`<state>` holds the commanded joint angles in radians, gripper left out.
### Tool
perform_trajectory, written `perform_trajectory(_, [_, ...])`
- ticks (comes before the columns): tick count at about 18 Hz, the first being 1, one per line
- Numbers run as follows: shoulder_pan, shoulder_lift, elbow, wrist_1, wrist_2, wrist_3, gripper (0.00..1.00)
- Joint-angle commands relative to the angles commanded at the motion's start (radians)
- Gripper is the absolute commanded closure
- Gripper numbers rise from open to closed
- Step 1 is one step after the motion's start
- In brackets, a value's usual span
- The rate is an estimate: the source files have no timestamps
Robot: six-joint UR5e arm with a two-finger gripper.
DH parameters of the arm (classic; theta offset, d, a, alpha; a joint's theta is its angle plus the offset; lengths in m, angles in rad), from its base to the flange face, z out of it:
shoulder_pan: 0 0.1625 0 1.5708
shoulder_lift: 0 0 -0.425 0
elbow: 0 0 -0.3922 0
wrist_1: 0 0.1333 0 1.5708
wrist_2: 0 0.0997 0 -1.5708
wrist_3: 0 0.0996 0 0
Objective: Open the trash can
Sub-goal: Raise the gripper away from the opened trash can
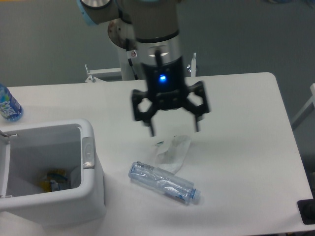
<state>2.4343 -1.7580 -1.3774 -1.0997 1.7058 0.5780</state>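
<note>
The white tabletop [246, 147] carries the trash can [93, 189] at its near left corner, lid swung back, some yellow scrap [53, 180] lying inside. The hand [173, 130] hangs over the middle with fingers spread wide and empty, above a crumpled wrapper [172, 151]. A clear bottle [162, 182] lies on its side just nearer, and a blue-labelled bottle [9, 105] stands at the far left edge.

A robotics laboratory or test cell is indicated. An industrial arm [147, 29] is mounted at 12 o'clock behind a plain white table [246, 147], and a bare grey floor [49, 39] is seen beyond. Test objects are laid out: a crushed plastic bottle [162, 182] near centre and a blue-labelled bottle [8, 104] at 9 o'clock.
</note>
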Motion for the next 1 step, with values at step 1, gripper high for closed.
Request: perform_trajectory(1, [0.018,0.006,-0.006,-0.014,0.000,0.037,0.00])
